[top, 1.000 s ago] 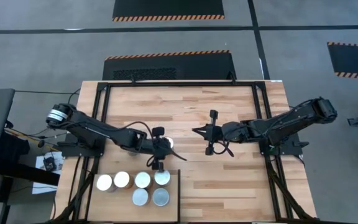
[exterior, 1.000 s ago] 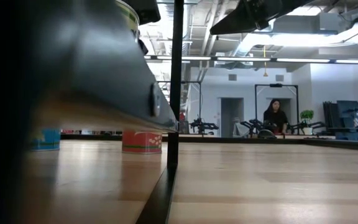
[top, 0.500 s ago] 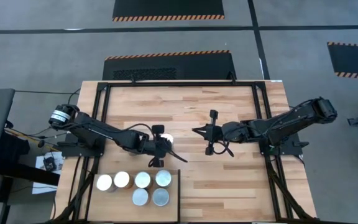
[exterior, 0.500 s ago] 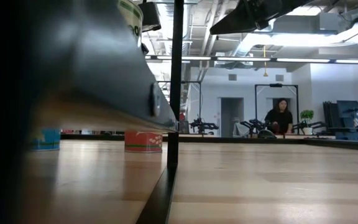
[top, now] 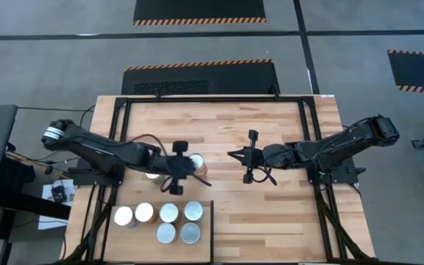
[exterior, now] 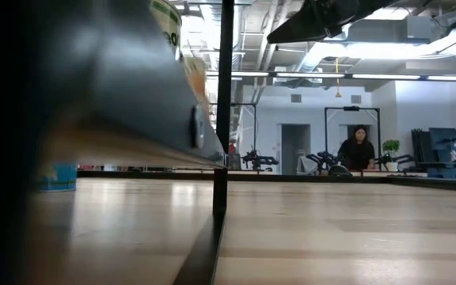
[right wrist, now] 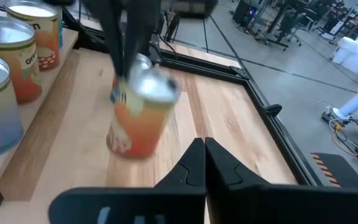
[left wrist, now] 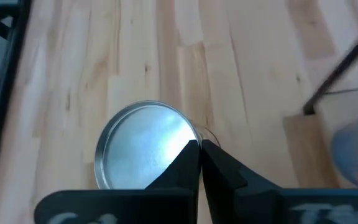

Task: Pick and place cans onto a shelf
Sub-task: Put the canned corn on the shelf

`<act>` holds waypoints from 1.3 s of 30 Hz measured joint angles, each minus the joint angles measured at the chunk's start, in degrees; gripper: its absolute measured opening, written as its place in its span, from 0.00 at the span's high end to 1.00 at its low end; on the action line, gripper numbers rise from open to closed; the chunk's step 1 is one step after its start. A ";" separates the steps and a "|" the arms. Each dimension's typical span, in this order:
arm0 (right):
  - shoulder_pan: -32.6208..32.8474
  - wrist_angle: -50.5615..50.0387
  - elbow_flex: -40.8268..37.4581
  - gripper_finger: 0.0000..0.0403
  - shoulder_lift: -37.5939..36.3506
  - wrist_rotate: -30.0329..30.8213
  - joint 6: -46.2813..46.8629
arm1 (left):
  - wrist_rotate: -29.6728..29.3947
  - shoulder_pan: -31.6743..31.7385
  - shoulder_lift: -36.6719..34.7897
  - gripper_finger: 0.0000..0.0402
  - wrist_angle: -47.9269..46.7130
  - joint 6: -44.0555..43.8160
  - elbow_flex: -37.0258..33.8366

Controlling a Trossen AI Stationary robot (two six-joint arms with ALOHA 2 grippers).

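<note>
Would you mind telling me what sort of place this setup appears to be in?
Most likely a robotics lab or workshop: a striped butcher-block tabletop in a black metal frame, hazard-striped black floor mats, and more dark robot arms on benches beside a seated person.

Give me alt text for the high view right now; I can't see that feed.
Seen from above, the left gripper holds a can up over mid-table, behind six cans on the shelf. The right gripper waits at table centre.
</note>
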 joint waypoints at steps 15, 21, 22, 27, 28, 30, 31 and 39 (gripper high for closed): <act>0.00 0.29 0.00 0.98 0.02 0.00 -0.02 | -5.80 -21.91 -5.64 1.00 -33.14 -15.65 23.72; 0.00 0.28 0.00 0.98 0.02 0.00 -0.01 | -7.64 -34.37 -5.38 1.00 -37.17 -27.88 27.25; 0.00 0.28 0.00 0.98 0.02 0.00 0.00 | -7.59 -36.08 -5.34 1.00 -37.56 -30.21 27.22; 0.00 0.24 0.00 0.98 0.02 0.00 -0.01 | -7.98 -44.81 -4.11 1.00 -37.59 -40.81 27.14; 0.00 0.24 0.00 0.98 0.02 0.00 -0.01 | -8.10 -46.39 -3.32 1.00 -37.59 -42.85 27.11; 0.00 0.24 0.00 0.98 0.02 0.00 0.01 | -9.25 -49.56 -1.63 1.00 -37.66 -47.08 27.03; 0.00 0.23 0.00 0.98 0.02 0.00 0.01 | -9.55 -50.87 -0.60 1.00 -37.63 -48.86 27.05; 0.00 0.20 0.00 0.98 0.02 0.00 0.01 | -12.40 -55.10 10.22 1.00 -37.15 -57.08 27.03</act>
